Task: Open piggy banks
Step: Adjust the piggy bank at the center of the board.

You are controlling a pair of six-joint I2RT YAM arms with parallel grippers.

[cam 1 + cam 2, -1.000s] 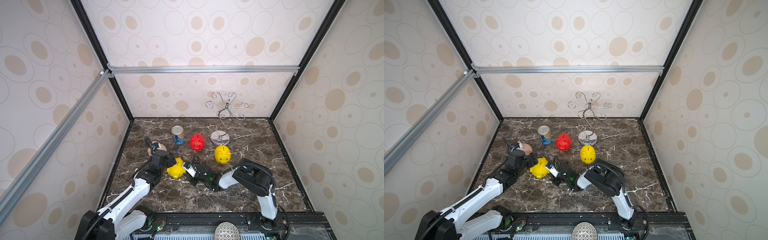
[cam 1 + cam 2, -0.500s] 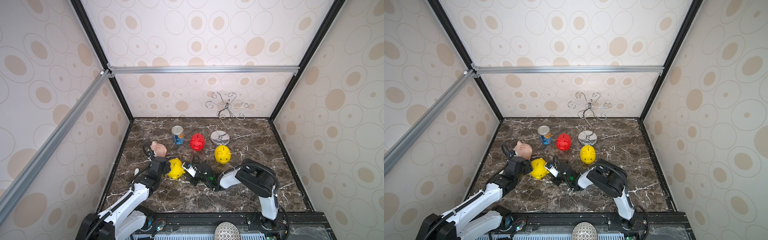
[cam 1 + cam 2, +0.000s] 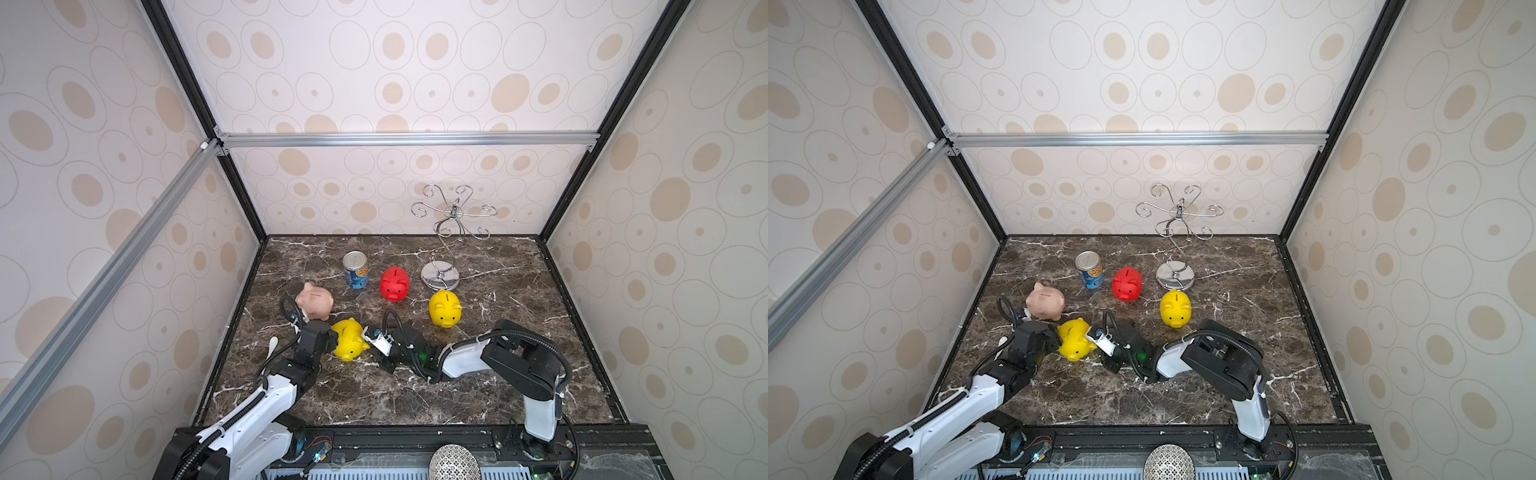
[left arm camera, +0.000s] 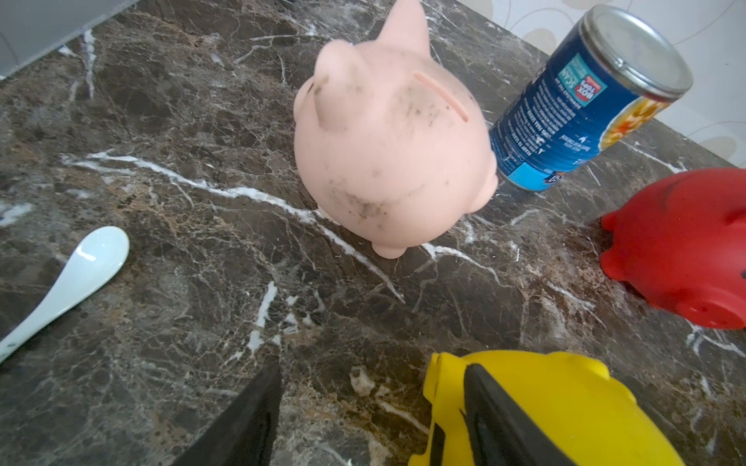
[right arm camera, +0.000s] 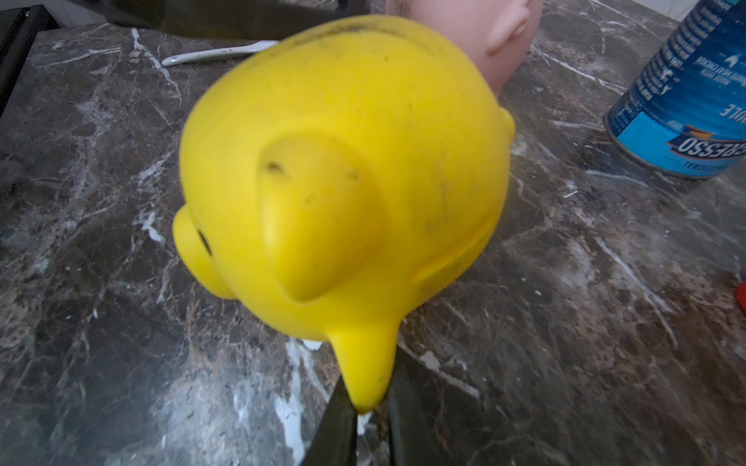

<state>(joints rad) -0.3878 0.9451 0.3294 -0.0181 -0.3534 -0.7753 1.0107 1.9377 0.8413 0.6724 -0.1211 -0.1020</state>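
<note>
Right end effector (image 5: 368, 387) is clenched on the tipped yellow piggy bank (image 5: 343, 161), its two black fingers (image 5: 333, 431) pinching a pointed tip of the pig's body; whether that tip is an ear or a foot cannot be told. The pig lies on its side on the dark marble bench (image 3: 457, 395), snout showing in the right wrist view, and in both top views it sits between the two end effectors. Left end effector (image 4: 369, 369) meets it from the opposite side with its jaws apart. One finger (image 4: 496, 407) lies against the yellow body and the other hangs over bare bench, so nothing is grasped there. Just beyond the left end effector's fingertips the pale pink piggy bank (image 4: 387, 141) stands upright, smudged, its coin slot on top, near the tipped pig but apart from it. Farther out the blue-labelled tin can (image 4: 585, 101) stands just beside the pink pig, and the red piggy bank (image 3: 394, 284) is on the can's other side. Beyond the right end effector, well apart from it, the upright yellow piggy bank (image 3: 444, 308) faces forward, with a chrome wire hook stand (image 3: 440, 277) behind it. A white spoon (image 4: 72, 278) lies flat on the bench on the outer side of the left end effector.
</note>
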